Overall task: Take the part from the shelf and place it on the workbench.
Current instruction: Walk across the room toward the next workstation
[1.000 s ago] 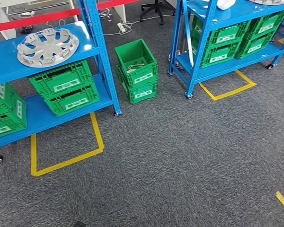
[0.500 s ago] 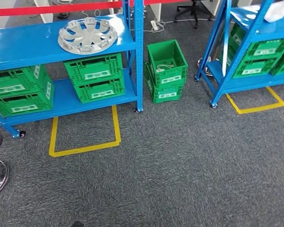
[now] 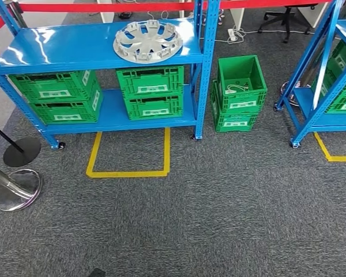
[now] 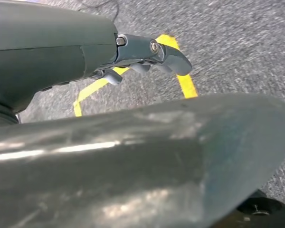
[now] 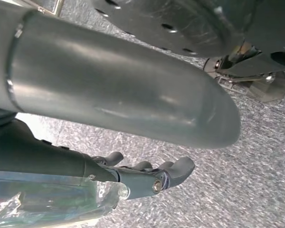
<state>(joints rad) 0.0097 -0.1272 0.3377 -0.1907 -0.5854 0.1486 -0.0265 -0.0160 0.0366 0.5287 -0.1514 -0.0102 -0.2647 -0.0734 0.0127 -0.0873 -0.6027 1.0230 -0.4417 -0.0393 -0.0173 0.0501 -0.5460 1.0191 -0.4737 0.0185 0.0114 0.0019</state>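
Ahead, on the top deck of the blue shelf [image 3: 75,46], lies the part [image 3: 147,40]: a silver-grey hubcap, flat, near the deck's right end and beside the right upright. Untouched, with neither hand near it.

Under that deck, four green crates on the lower deck, stacked in twos: one pair at the left [image 3: 58,95], one pair under the hubcap [image 3: 151,91]. Just right of the shelf, on the grey carpet [image 3: 206,219], two more crates [image 3: 240,92] stacked, the top one open with a pale cable inside. Farther right, part of a second blue shelf [image 3: 319,63] with more green crates on it.

Yellow tape [image 3: 130,156] on the carpet marks three sides of a bay in front of the shelf; another strip runs below the second shelf. At the left, two round post bases: one dark [image 3: 22,151], one shiny [image 3: 17,189]. Red barrier band [image 3: 119,7] across the back, beyond the shelf.

Left hand [image 4: 148,57]: seen from its wrist camera above carpet and yellow tape, fingers stretched out nearly straight, slightly apart, holding nothing. Right hand [image 5: 148,175]: seen from its wrist camera above carpet, fingers likewise extended and loose, nothing in them.
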